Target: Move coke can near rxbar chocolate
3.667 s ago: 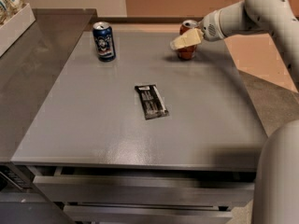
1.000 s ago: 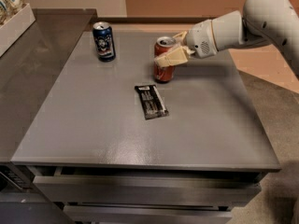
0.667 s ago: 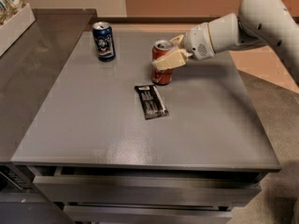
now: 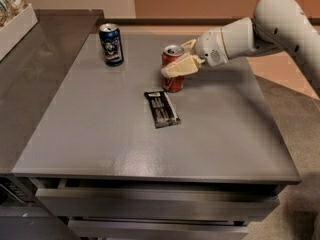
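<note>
The red coke can (image 4: 172, 81) stands upright near the middle of the grey table (image 4: 100, 134), just behind the far end of the rxbar chocolate (image 4: 161, 108), a flat black wrapper with white lettering. My gripper (image 4: 178, 58) reaches in from the right and is open around the coke can, one cream finger (image 4: 180, 67) across its front and the other behind its top. Whether the can's base touches the table cannot be told.
A dark blue can (image 4: 111, 37) stands at the table's back left. A white bin (image 4: 17, 24) with snack bags sits on the dark counter at far left. Drawers (image 4: 150, 204) lie under the table's front edge. My white arm (image 4: 280, 19) spans the back right.
My gripper has carried the coke can from the table's back right to the left and forward, and it now stands close to the rxbar chocolate. The blue can and the bar have not moved.
</note>
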`<action>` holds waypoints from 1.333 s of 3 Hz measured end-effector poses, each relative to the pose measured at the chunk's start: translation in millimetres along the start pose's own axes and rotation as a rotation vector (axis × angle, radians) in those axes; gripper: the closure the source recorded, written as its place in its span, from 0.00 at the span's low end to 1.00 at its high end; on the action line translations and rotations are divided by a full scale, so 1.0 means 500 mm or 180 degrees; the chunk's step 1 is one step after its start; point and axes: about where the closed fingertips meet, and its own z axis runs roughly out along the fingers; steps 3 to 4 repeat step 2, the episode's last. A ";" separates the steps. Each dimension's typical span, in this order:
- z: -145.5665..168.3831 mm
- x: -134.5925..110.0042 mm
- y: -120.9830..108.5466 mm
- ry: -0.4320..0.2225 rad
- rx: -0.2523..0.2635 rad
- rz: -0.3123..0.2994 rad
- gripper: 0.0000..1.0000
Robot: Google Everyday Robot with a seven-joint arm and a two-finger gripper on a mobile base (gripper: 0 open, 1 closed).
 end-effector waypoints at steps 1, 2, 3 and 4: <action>0.005 0.000 0.001 0.0000 -0.0015 -0.0001 0.00; 0.005 0.000 0.001 0.0000 -0.0015 -0.0001 0.00; 0.005 0.000 0.001 0.0000 -0.0015 -0.0001 0.00; 0.005 0.000 0.001 0.0000 -0.0015 -0.0001 0.00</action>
